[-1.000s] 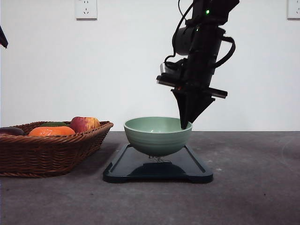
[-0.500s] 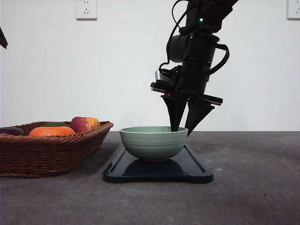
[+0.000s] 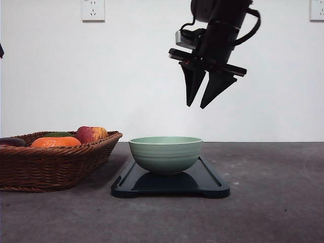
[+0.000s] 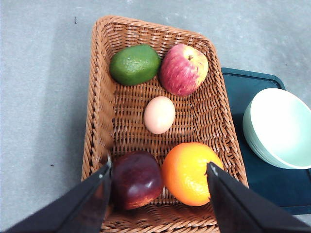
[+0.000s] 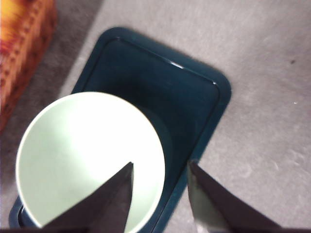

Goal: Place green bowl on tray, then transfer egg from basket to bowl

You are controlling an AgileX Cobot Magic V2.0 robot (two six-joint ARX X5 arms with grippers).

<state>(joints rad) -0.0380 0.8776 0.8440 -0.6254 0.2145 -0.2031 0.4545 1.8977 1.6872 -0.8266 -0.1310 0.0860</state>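
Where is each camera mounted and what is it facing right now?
Front: low at table height, facing forward at bowl on tray; right gripper above, open.
Left wrist: above the basket, looking down at egg; left gripper, jaws apart.
Right wrist: looking down at the bowl and tray; jaws show.
All share bowl and tray.

My pale green bowl (image 3: 165, 153) sits upright and empty on the dark tray (image 3: 212, 186), near its middle; left of the tray, the tan egg (image 4: 159, 114) lies mid-floor in the wicker basket (image 3: 61, 167).
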